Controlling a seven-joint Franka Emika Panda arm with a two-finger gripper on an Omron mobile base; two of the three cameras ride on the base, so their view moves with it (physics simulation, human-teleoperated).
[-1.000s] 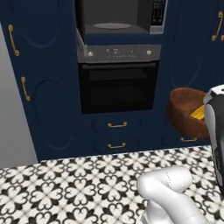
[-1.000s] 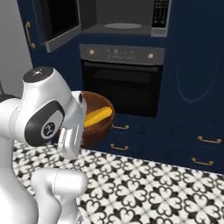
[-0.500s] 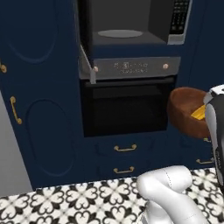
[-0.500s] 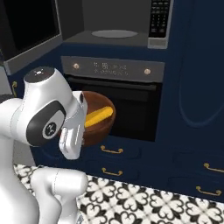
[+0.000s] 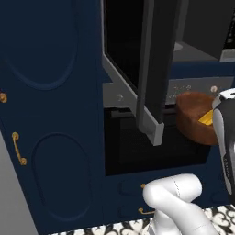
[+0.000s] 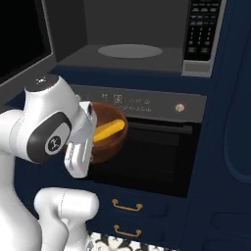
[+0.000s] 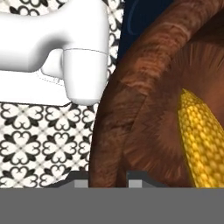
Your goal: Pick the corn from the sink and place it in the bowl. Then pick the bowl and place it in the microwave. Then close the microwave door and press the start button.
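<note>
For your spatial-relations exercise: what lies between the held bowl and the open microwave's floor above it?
In the right base view, the oven's control strip lies between the bowl and the microwave.

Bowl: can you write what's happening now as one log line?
step: carrying to microwave | gripper: shut on bowl rim | corn: in bowl | microwave door: open

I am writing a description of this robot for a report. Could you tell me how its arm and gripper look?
The arm has glossy white, rounded shells with dark grey joint sections; one dark patch bears a small round white marking. The hand is a white, boxy block. The gripper ends in two small dark grey fingertips with squared tops. No loose cables show.
</note>
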